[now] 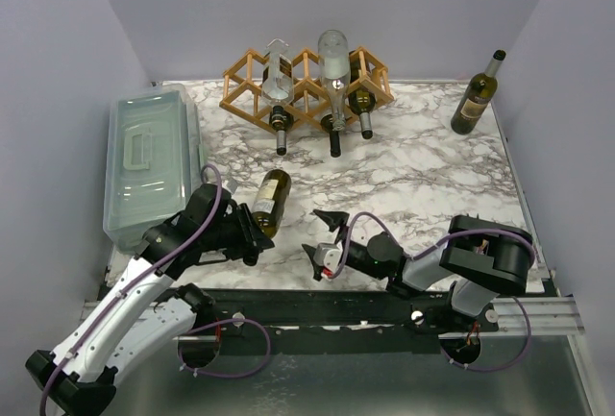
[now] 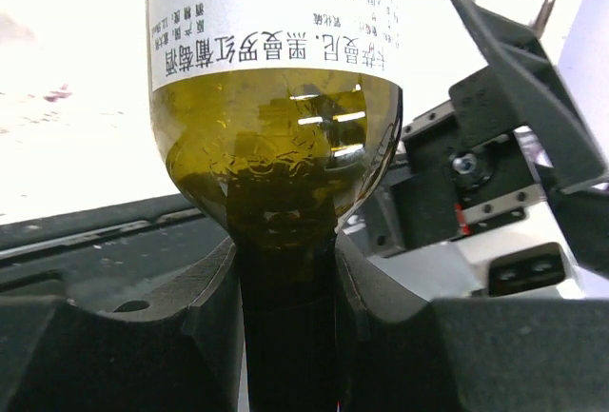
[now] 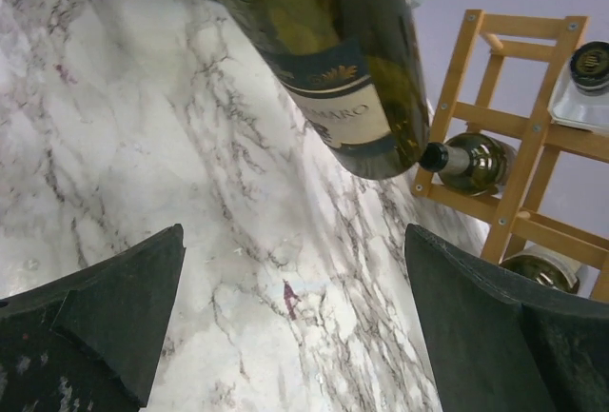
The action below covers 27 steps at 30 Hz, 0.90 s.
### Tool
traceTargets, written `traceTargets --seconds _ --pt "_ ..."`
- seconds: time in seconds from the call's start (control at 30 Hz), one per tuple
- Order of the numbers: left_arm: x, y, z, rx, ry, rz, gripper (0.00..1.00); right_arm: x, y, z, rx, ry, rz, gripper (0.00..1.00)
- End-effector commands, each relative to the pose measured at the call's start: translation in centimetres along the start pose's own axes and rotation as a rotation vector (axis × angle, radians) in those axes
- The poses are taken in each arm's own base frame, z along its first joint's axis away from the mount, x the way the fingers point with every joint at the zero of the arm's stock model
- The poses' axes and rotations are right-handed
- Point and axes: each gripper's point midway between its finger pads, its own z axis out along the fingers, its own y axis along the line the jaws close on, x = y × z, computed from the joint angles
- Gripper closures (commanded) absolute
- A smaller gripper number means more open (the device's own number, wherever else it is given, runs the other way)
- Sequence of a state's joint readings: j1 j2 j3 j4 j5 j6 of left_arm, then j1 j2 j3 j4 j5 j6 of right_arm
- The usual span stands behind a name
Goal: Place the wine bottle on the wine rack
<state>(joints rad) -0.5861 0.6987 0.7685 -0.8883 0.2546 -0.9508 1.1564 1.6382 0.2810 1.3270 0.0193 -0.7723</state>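
A green wine bottle (image 1: 272,202) with a white label lies over the marble table, its neck pointing toward the near left. My left gripper (image 1: 249,226) is shut on that neck; in the left wrist view the dark neck (image 2: 285,288) fills the gap between both fingers, under the bottle's shoulder (image 2: 276,155). Just right of the bottle, my right gripper (image 1: 323,237) stands open and empty, and its wrist view shows the bottle's base (image 3: 328,60) ahead of the spread fingers (image 3: 124,307). The wooden wine rack (image 1: 252,70) stands at the back and holds several bottles.
A grey-green lidded box (image 1: 149,152) sits along the left edge. Another green bottle (image 1: 478,94) stands upright at the back right. Purple walls close in on three sides. The rack (image 3: 519,136) and some stored bottles (image 3: 471,160) show at the right of the right wrist view.
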Motion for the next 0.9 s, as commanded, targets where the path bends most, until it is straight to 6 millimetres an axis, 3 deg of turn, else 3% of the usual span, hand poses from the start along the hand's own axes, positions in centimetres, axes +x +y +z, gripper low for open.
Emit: traceTargets --seconds 0.0,0.23,0.4,0.67,0.87 --pt "-3.5 -1.5 -2.5 0.049 -0.205 0.207 1.00 -0.2 -2.3 -0.4 0.134 -0.010 0.026 0.00" --pt "-5.1 -0.4 -4.3 -0.015 -0.323 0.273 1.00 0.0 -6.5 -2.0 0.377 0.005 0.089 0.00" --pt "-6.8 0.5 -4.8 -0.083 -0.407 0.285 1.00 0.5 -7.1 -1.6 0.404 0.071 0.200 0.00" --pt "-10.2 -1.2 -4.3 -0.097 -0.519 0.310 1.00 0.9 -9.1 -1.3 0.448 0.146 0.432 0.00" --pt "-12.1 -2.8 -3.1 -0.094 -0.541 0.348 1.00 2.2 -14.1 -2.9 0.539 0.182 0.734 0.00"
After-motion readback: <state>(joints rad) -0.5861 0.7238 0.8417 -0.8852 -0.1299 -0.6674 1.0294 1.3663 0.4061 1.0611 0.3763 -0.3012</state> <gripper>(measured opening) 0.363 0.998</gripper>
